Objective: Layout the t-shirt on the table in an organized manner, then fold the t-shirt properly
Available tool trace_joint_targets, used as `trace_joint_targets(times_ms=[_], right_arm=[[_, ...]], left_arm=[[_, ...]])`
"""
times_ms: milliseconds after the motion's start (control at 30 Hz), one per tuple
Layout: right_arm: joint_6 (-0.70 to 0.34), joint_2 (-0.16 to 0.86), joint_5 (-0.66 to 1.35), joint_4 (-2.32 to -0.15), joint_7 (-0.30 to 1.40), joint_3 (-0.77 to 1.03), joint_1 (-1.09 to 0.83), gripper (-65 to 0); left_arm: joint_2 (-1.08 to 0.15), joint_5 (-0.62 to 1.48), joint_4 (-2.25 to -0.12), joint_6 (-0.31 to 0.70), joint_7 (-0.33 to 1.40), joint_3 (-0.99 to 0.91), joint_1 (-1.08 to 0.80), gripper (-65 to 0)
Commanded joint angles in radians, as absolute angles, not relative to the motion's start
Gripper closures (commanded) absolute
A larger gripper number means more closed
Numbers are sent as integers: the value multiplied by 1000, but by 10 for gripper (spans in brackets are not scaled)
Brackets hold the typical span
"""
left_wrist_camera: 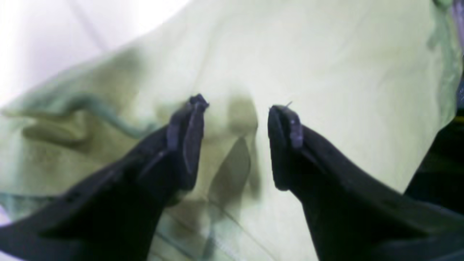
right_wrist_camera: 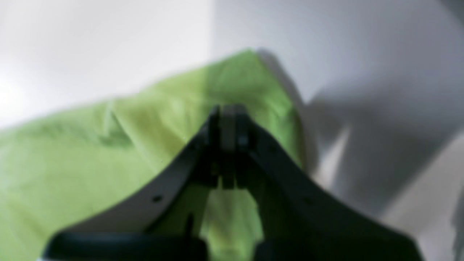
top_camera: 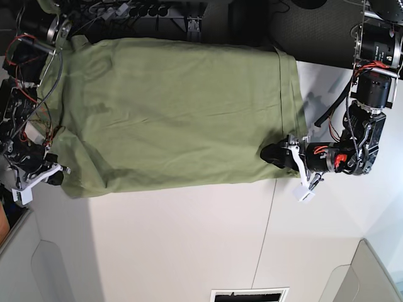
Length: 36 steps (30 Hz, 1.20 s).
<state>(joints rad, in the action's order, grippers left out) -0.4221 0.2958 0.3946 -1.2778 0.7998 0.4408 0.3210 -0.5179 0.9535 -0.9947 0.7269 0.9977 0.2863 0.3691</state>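
Olive t-shirt [top_camera: 170,113] spread flat across the near half of the white bench [top_camera: 189,245], reaching its near edge. Left claw [left_wrist_camera: 235,108] spread apart, hovering low over the cloth at the shirt's far left corner. Right claw [right_wrist_camera: 228,112] pressed together at the far right corner; whether pinching cloth, cannot tell.

A robotics lab, it seems: beyond each gripper, exposed red wiring [top_camera: 25,107] and bare motor housings [top_camera: 376,43] crowd the white table [top_camera: 189,245], with cable clutter [top_camera: 119,11] behind.
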Motion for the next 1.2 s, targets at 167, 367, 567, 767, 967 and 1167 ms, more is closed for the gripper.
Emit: trace_joint_targets(times_ms=[167,367,567,767,967,1167], right_arm=[[-422,310,343,-1235,724,443,305,0],[-422,310,300,-970,625,421,347,0],[-342,311,171,-741,464,390,482,0],[-284,314,104,-728,359,390,629,0],[-285,323,125,-847,455,390,673,0],[-297,321,223,-1124,653,390,577,0]], left_arm=[[-535,898,-991,698,1061,287,379,-330],[-535,898,-991,698,1082,287,379,-330],[-535,902,-991,698,1099,287,379,-330],[-535,901,-991,698,1105,287,379,-330],[-535,886,-991,698,1103,287,380,-330],[-535,859,-991,698,1100,287,380,-330]])
